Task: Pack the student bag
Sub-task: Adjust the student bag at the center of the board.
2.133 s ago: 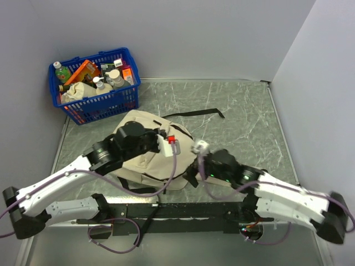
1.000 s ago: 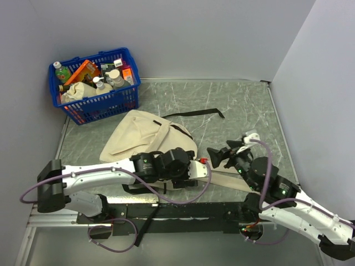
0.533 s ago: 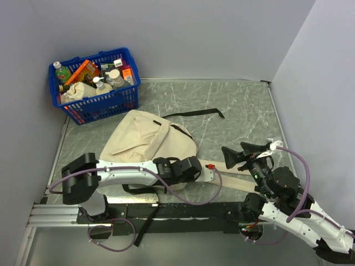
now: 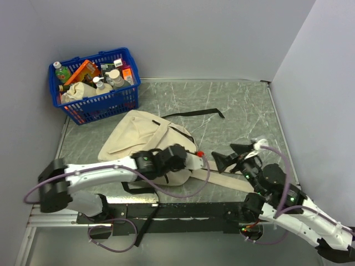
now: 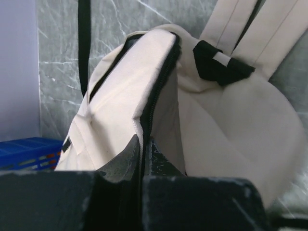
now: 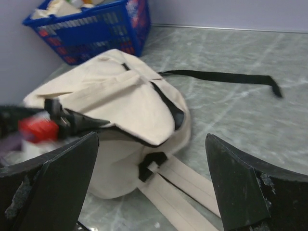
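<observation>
1. Labels in the blue basket [image 4: 94, 105], upper left: too small to read.
2. Both wrist views show the left claw [image 5: 143, 149] pinched shut on the zipper edge of the student bag [image 4: 138, 136], mid-frame on the table [image 4: 238, 111].
3. The right claw [image 6: 151, 139] gapes, empty.

No text, brand or number can be read in any view. The bottles [image 4: 60, 72] and packets [image 4: 84, 70] in the blue basket [image 4: 105, 102] carry coloured labels, but their print is too small and blurred to make out
</observation>
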You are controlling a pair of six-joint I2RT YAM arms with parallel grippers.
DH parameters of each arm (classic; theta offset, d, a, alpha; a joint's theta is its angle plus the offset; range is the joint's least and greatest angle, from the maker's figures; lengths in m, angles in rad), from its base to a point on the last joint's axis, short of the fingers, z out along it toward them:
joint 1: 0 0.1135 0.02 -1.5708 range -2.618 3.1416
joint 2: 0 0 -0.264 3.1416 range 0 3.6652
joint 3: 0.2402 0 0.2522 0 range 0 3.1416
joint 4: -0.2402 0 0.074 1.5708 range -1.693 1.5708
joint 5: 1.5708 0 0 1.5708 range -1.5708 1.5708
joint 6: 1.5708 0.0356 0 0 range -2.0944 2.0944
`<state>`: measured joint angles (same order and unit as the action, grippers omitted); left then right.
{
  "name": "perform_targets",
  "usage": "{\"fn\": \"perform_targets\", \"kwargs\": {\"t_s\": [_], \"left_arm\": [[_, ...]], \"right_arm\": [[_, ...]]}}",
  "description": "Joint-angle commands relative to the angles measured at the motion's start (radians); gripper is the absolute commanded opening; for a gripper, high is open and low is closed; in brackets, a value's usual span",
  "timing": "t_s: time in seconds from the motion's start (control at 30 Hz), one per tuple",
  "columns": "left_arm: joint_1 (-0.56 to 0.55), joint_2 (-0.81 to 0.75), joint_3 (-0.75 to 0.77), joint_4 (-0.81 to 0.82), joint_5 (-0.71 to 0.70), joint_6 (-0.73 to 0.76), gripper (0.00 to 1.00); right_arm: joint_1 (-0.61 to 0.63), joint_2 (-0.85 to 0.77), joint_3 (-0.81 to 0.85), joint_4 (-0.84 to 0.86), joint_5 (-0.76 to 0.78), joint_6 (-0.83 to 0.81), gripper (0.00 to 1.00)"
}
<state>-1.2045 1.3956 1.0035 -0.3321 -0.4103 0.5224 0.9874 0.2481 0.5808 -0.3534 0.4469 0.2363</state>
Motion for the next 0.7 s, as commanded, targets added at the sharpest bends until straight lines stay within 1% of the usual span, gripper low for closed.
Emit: {"fn": "perform_targets", "kwargs": {"t_s": [0.0, 0.03, 0.1, 0.13, 0.17, 0.23, 0.27, 0.3, 0.37, 0.4, 0.47, 0.5, 0.57, 0.63, 0.67], "left_arm": [[0.141, -0.217, 0.070, -0.139, 0.213, -0.100, 0.01], [0.161, -0.309, 0.052, -0.148, 0.291, -0.125, 0.01], [0.180, -0.421, -0.047, -0.151, 0.359, -0.108, 0.01], [0.180, -0.540, -0.086, -0.140, 0.420, -0.085, 0.01], [0.180, -0.594, -0.153, -0.128, 0.445, -0.076, 0.01], [0.178, -0.699, -0.190, -0.136, 0.473, -0.065, 0.01], [0.180, -0.714, -0.206, -0.142, 0.485, -0.070, 0.01], [0.178, -0.725, -0.209, -0.166, 0.493, -0.070, 0.01], [0.180, -0.727, -0.209, -0.183, 0.524, -0.073, 0.01], [0.180, -0.733, -0.213, -0.182, 0.531, -0.082, 0.01], [0.180, -0.741, -0.223, -0.162, 0.533, -0.091, 0.01], [0.178, -0.747, -0.226, -0.153, 0.531, -0.099, 0.01], [0.178, -0.748, -0.230, -0.142, 0.524, -0.104, 0.01], [0.180, -0.754, -0.241, -0.133, 0.507, -0.104, 0.01], [0.180, -0.757, -0.247, -0.127, 0.498, -0.101, 0.01]], "right_arm": [[-0.003, 0.049, -0.183, 0.226, -0.293, -0.084, 1.00], [-0.003, 0.072, -0.199, 0.250, -0.357, -0.122, 1.00], [-0.001, 0.192, -0.176, 0.292, -0.512, -0.191, 1.00], [-0.001, 0.244, -0.156, 0.301, -0.568, -0.222, 0.99], [-0.001, 0.358, -0.089, 0.285, -0.620, -0.227, 1.00], [-0.001, 0.474, -0.012, 0.255, -0.668, -0.275, 1.00], [-0.001, 0.572, 0.040, 0.246, -0.713, -0.291, 1.00], [-0.001, 0.614, 0.062, 0.246, -0.758, -0.342, 1.00], [-0.004, 0.707, 0.106, 0.264, -0.755, -0.389, 1.00], [-0.007, 0.729, 0.116, 0.301, -0.790, -0.444, 1.00], [-0.013, 0.799, 0.158, 0.321, -0.845, -0.488, 1.00], [-0.013, 0.824, 0.172, 0.320, -0.913, -0.518, 1.00], [-0.013, 0.888, 0.215, 0.301, -0.980, -0.538, 1.00], [-0.010, 0.911, 0.220, 0.295, -1.056, -0.534, 1.00], [-0.001, 0.909, 0.206, 0.307, -1.065, -0.507, 0.99]]}}
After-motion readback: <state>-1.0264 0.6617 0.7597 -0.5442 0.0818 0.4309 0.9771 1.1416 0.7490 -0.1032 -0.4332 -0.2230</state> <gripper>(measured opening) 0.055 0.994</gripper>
